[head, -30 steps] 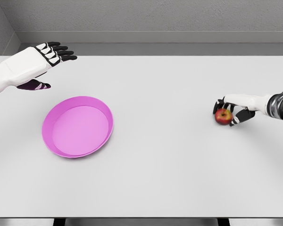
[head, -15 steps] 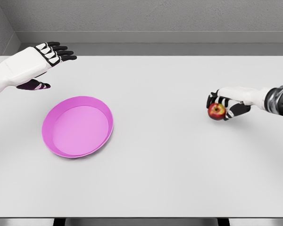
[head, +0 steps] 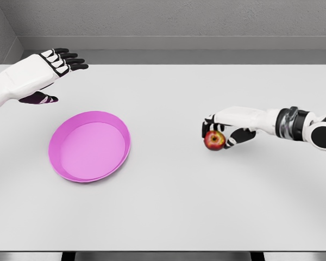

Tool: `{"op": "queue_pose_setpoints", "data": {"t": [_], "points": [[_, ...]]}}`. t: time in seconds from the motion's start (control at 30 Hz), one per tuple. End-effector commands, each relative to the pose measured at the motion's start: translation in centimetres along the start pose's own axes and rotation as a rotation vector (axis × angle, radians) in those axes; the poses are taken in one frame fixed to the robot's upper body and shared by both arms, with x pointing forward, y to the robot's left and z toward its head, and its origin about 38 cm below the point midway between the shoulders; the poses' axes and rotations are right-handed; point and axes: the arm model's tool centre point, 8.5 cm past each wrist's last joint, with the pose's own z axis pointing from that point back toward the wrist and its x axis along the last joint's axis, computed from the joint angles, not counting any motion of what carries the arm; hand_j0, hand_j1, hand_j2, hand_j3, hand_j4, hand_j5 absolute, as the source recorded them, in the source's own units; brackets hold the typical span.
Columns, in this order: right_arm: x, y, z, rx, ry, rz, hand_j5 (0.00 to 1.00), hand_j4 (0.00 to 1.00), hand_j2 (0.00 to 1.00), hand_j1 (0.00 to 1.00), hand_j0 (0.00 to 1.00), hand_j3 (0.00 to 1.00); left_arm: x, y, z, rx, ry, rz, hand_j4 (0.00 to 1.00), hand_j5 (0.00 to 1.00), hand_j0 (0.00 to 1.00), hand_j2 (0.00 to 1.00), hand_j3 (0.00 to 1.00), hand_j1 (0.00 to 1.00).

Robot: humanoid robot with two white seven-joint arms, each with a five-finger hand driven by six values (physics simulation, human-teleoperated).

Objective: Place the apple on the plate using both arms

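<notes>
The right hand [head: 224, 129] is clamping its fingers over the small red apple [head: 213, 140], probably light, firm and smooth-skinned, so wrapping its round middle suits it, while the left hand [head: 41, 76] is hovering with fingers spread beyond the pink plate [head: 114, 160].

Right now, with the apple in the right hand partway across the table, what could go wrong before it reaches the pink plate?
1. The right hand holds the small red apple from above with its fingertips, above the white table; a loose pinch could drop it, and it would roll.
2. The round pink plate has a low rim; an apple released from height might bounce out.
3. The open left hand hovers behind the plate, not under the apple.
</notes>
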Motion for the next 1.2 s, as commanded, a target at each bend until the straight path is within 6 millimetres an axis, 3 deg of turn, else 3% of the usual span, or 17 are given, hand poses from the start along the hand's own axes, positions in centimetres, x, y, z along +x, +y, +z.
{"op": "queue_pose_setpoints", "data": {"t": [0.0,0.3,0.33,0.37,0.5,0.57,0.63,0.73,0.83,0.9,1.03,1.17], "points": [[1.3,0.5,-1.3,0.008,-0.057,0.004,0.43,0.43,0.43,0.43,0.43,0.43,-0.1,0.1,0.1,0.005,0.001,0.005,1.00,1.00,1.00,1.00,1.00,1.00],[2.9,1.0,-3.1,0.034,-0.106,0.010,0.44,0.44,0.44,0.44,0.44,0.44,0.0,0.0,0.1,0.004,0.002,0.006,1.00,1.00,1.00,1.00,1.00,1.00],[3.0,1.0,-3.2,0.037,-0.108,0.009,0.49,0.49,0.49,0.49,0.49,0.49,0.0,0.0,0.1,0.004,0.002,0.006,1.00,1.00,1.00,1.00,1.00,1.00],[3.0,1.0,-3.2,0.037,-0.103,0.006,0.99,0.99,0.99,0.99,0.99,0.99,0.0,0.0,0.1,0.004,0.002,0.006,1.00,1.00,1.00,1.00,1.00,1.00],[2.9,0.7,-3.1,0.031,-0.098,0.013,1.00,1.00,1.00,1.00,1.00,1.00,0.0,0.0,0.1,0.004,0.002,0.006,1.00,1.00,1.00,1.00,1.00,1.00],[1.4,-1.3,-1.0,-0.013,-0.041,0.033,1.00,1.00,1.00,1.00,1.00,1.00,0.0,0.0,0.1,0.004,0.002,0.006,1.00,1.00,1.00,1.00,1.00,1.00],[-1.5,-4.7,4.3,-0.120,0.077,0.054,1.00,1.00,1.00,1.00,1.00,1.00,0.0,0.2,0.1,0.007,0.001,0.005,1.00,1.00,1.00,1.00,1.00,1.00],[-4.2,-6.9,10.6,-0.196,0.211,0.079,1.00,1.00,1.00,1.00,1.00,1.00,0.2,0.3,-0.1,0.010,-0.005,0.003,1.00,1.00,1.00,1.00,1.00,1.00],[-4.3,-6.9,11.7,-0.196,0.197,0.119,1.00,1.00,1.00,1.00,1.00,1.00,0.5,0.3,-0.4,0.013,-0.019,0.004,1.00,1.00,1.00,1.00,1.00,1.00],[-4.2,-6.2,11.3,-0.183,0.176,0.118,1.00,1.00,1.00,1.00,1.00,1.00,3.2,-0.5,-2.4,-0.095,-0.104,0.001,1.00,1.00,1.00,1.00,1.00,1.00],[-5.0,-5.9,12.4,-0.215,0.190,0.085,1.00,1.00,1.00,1.00,1.00,1.00,8.6,0.6,-6.5,-0.187,-0.276,-0.054,1.00,1.00,1.00,1.00,1.00,1.00],[-5.4,-5.4,12.6,-0.220,0.198,0.068,1.00,1.00,1.00,1.00,1.00,1.00,15.2,0.9,-12.8,-0.212,-0.494,-0.098,1.00,1.00,1.00,1.00,1.00,1.00]]}}
